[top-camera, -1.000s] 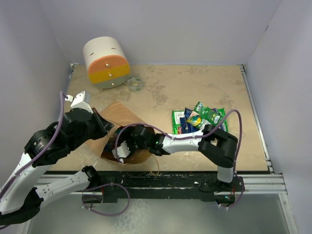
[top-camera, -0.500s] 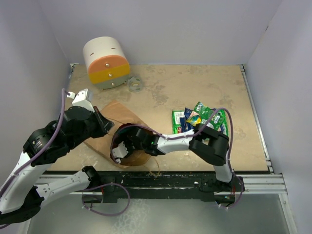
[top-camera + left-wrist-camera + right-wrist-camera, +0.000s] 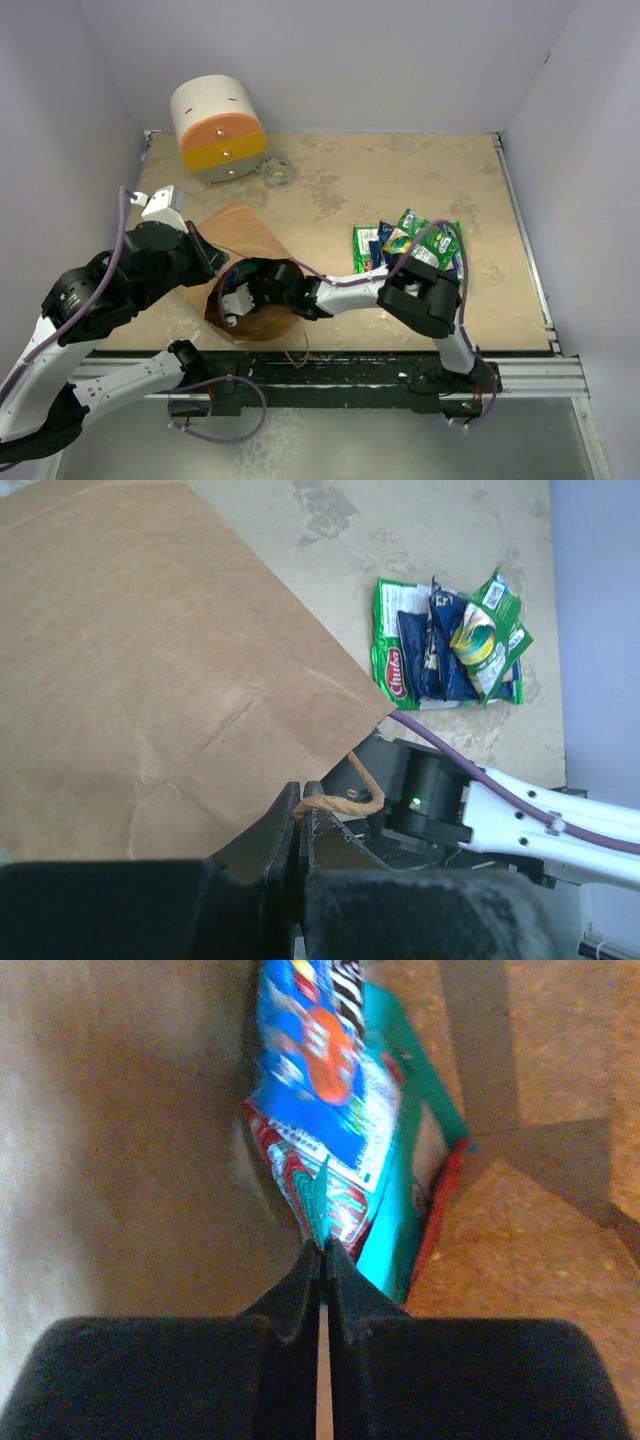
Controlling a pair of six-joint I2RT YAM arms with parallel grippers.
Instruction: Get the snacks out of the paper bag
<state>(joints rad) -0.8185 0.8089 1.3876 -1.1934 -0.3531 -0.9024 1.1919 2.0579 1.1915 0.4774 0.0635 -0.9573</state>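
We judge the teal and blue snack packet to be light, thin and limp, with a slick shiny film, so the crimped seam at its edge is the safest place to hold; a pinch on the flat face might slide off, and hard squeezing could crush what is inside; the right gripper has its jaws closed on just such an edge of the packet, which lies inside the paper bag against the brown wall; the bag itself is soft kraft paper that creases readily, and we expect it to shift unless held; the left gripper is clamped narrow on the twisted paper handle at the bag's mouth; in the overhead view the right arm reaches low across to the left, its wrist buried in the bag's mouth close to the table's near edge, while the left arm is bent over the bag from the left side; the other snack packets lie in a heap on the table, well apart to the right of the bag
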